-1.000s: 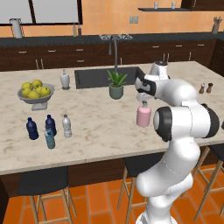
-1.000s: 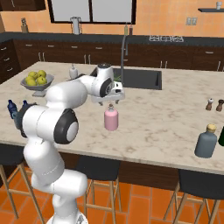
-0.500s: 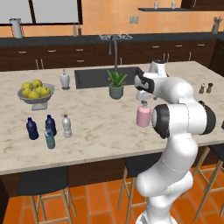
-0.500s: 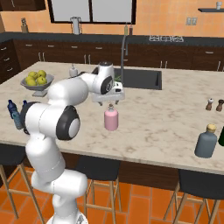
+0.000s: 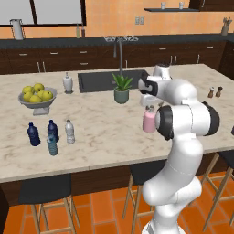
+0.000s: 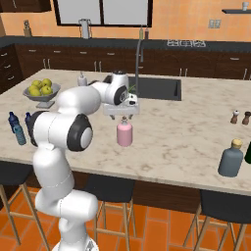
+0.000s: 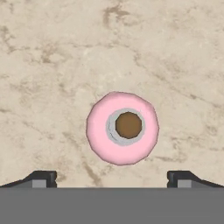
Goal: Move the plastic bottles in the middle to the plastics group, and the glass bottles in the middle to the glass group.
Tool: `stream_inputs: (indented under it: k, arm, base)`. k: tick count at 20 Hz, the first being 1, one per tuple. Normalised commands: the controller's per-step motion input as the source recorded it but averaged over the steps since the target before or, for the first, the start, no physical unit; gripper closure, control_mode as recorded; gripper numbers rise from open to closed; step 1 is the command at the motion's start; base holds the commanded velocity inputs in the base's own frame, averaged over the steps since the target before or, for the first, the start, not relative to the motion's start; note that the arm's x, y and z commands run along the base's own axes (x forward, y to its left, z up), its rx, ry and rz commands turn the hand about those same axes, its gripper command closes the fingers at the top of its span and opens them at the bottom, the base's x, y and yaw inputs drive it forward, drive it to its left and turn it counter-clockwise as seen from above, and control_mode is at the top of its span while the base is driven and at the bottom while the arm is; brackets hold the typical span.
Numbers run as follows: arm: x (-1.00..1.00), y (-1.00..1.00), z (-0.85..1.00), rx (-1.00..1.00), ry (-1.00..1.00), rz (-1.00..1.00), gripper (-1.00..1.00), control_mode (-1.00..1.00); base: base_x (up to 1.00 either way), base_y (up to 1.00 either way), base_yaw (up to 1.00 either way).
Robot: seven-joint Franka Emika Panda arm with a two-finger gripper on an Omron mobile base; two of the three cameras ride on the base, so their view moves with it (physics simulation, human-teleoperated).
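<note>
My claw point(image 6: 123, 115) hangs wide open directly above the squat pale-pink glass bottle with its small dark top point(image 7: 122, 127), which stands upright on the marble counter point(image 7: 57, 57), untouched; I judge this step barely begun; the two tiny brown bottles point(image 6: 240, 117) wait well off to the claw's right.

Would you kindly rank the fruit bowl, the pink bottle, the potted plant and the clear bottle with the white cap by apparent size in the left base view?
1. Fruit bowl
2. Potted plant
3. Pink bottle, close to the plant and partly hidden by the arm, so unsure
4. Clear bottle
</note>
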Motion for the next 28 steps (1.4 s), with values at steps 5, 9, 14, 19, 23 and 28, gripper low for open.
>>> stream_inputs:
  k: [5,9,14,19,23,28]
  arm:
    - [0.18,0.00,-0.26,0.00,0.00,0.00,-1.00,-1.00]
    - [0.09,0.00,-0.24,0.00,0.00,0.00,-1.00,-1.00]
    - [0.14,0.00,-0.15,0.00,0.00,0.00,-1.00,-1.00]
    - [0.06,0.00,0.00,0.00,0.00,0.00,-1.00,-1.00]
    - [0.11,-0.06,0.00,0.00,0.00,0.00,-1.00,-1.00]
    - [0.08,-0.05,0.00,0.00,0.00,0.00,-1.00,-1.00]
  base:
    - [0.00,0.00,0.00]
    - [0.00,0.00,0.00]
    - [0.00,0.00,0.00]
    - [0.00,0.00,0.00]
    - [0.00,0.00,0.00]
    - [0.00,0.00,0.00]
